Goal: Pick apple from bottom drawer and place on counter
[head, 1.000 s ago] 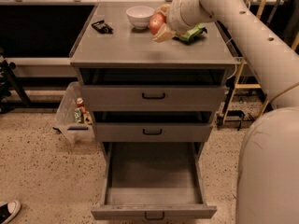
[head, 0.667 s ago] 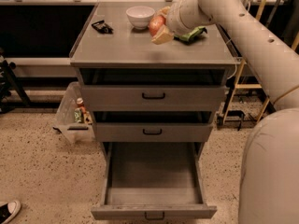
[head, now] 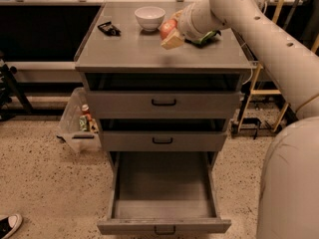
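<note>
Apple [head: 167, 27] sits in the gripper [head: 170, 34], which is closed around it, up over the counter [head: 127, 51]. It is in the back half of the counter, a bit toward 3 o'clock from the middle. A dark shadow lies on the counter right under it. I cannot tell if the apple touches the top.

A white bowl [head: 149, 18] is near the apple at 10 o'clock, not touching it. A green packet [head: 205, 36] lies at 3 o'clock, partly under the arm [head: 259, 31]. A small black thing [head: 108, 28] lies well apart at 9 o'clock, near the left rim.

From 6 to 8 o'clock of the apple the grey top is bare all the way to the front edge. That is the biggest open spot. The right edge is past the green packet.

The bottom drawer [head: 164, 226] is pulled far out at 6 o'clock, low on the floor. A plastic bin [head: 75, 128] stands beside the cabinet at 9 o'clock.

The apple, the gripper and the bowl are almost where they were a second ago. The drawer has not moved either.
</note>
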Robot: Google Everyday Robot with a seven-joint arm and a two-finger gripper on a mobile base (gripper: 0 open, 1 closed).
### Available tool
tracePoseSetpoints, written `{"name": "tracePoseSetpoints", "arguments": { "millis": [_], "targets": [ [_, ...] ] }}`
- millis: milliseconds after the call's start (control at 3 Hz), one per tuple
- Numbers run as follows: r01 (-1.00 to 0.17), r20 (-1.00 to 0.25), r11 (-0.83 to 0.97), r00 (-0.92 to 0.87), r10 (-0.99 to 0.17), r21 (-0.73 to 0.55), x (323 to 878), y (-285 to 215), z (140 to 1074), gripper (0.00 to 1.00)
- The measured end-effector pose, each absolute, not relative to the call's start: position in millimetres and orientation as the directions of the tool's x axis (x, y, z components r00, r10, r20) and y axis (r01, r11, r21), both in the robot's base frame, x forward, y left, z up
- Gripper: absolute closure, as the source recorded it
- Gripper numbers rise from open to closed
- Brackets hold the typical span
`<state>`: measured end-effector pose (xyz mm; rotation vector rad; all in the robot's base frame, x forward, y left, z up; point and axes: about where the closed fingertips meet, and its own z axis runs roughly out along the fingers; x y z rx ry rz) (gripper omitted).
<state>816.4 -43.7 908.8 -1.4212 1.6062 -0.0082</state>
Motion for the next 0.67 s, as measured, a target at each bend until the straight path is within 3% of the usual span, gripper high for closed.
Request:
{"name": "tracePoseSetpoints", "arguments": {
  "millis": [667],
  "targets": [
    [-0.749,-0.654,0.394,0.069,-0.753,-0.533,825.3,-40.4,904.5,1.00]
  ]
}}
